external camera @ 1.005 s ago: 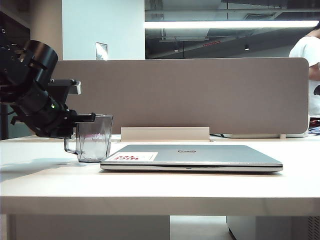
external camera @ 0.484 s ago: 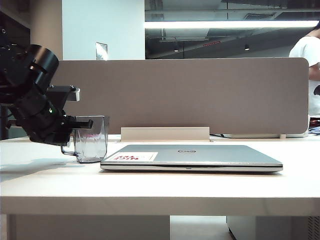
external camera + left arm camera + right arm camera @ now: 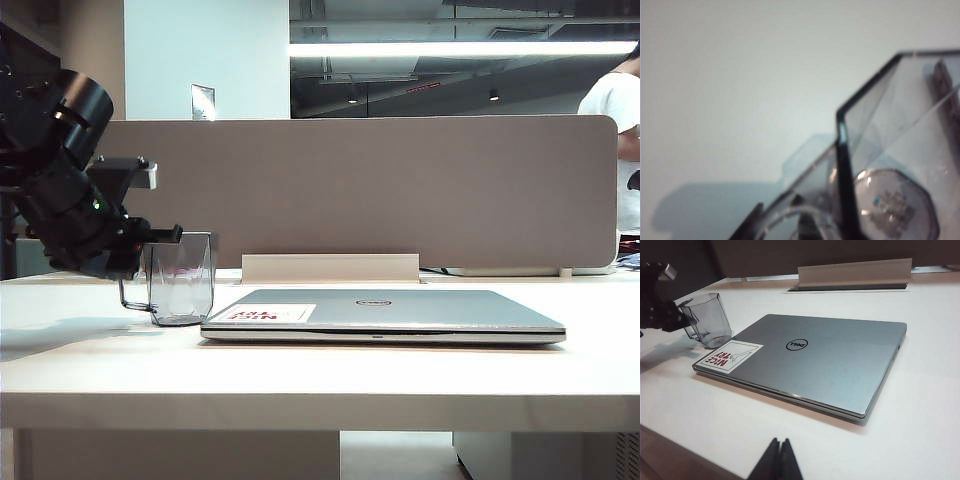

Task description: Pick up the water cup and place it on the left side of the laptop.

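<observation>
Observing the closed laptop [image 3: 400, 310] lying flat mid-table, leaving all the room above its lid passable. Noting the water cup [image 3: 182, 280] standing upright just beside the laptop's left edge, closing the narrow gap there. Recording the left gripper [image 3: 165, 240] at the cup's rim on the handle side, with its arm blocking approach from the far left. Finding the table [image 3: 300, 380] lying bare in front of the laptop and to its right. Marking a raised flap [image 3: 330, 268] and an upright partition panel [image 3: 400, 190] bounding the rear. Logging the right gripper [image 3: 776, 460] near the table's front edge, fingers pressed together, well apart from cup and laptop.
</observation>
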Controlling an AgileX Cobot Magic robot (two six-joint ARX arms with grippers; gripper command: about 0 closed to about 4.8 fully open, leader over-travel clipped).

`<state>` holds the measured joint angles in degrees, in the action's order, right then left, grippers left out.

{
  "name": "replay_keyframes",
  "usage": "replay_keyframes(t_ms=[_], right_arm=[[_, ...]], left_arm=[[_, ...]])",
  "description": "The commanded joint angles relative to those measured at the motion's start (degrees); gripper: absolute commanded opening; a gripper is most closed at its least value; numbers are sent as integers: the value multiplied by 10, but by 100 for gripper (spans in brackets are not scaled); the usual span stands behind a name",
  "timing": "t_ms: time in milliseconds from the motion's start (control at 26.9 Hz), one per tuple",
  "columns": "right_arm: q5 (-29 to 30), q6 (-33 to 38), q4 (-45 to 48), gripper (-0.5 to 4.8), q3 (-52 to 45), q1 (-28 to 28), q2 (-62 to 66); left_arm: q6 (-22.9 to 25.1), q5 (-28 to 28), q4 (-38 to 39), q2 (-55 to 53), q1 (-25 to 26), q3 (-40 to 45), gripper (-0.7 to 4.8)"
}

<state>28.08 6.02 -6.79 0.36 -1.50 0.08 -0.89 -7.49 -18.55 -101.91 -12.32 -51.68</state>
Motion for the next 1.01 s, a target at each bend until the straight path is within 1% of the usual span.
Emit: replay_keyframes(t_ms=[37,186,372,484,596,707,782,1005], right_arm=[[-1,0,10,-5,-3,0,-1],[-1,0,10,-6,-3,0,-1],[-1,0,10,-6,-3,0,-1],[-1,0,10,-6,-3,0,-1],[0,0,10,-6,-3,0,-1],[1,0,10,-6,-3,0,-1],[1,0,10,-6,-3,0,-1],[1,0,10,-6,-3,0,-1]], left_arm=[[2,17,31,1,-1,1,90],[-2,33,77,15,-1,1,90],[2,36,132,55,-1,1,90],[4,26,131,66,-1,1,89],[1,19,153,66,-1,1,89],[0,6,146,65,-1,1,89],[3,-19,119,65,-1,1,88],[5,-26,77,65,-1,1,88]])
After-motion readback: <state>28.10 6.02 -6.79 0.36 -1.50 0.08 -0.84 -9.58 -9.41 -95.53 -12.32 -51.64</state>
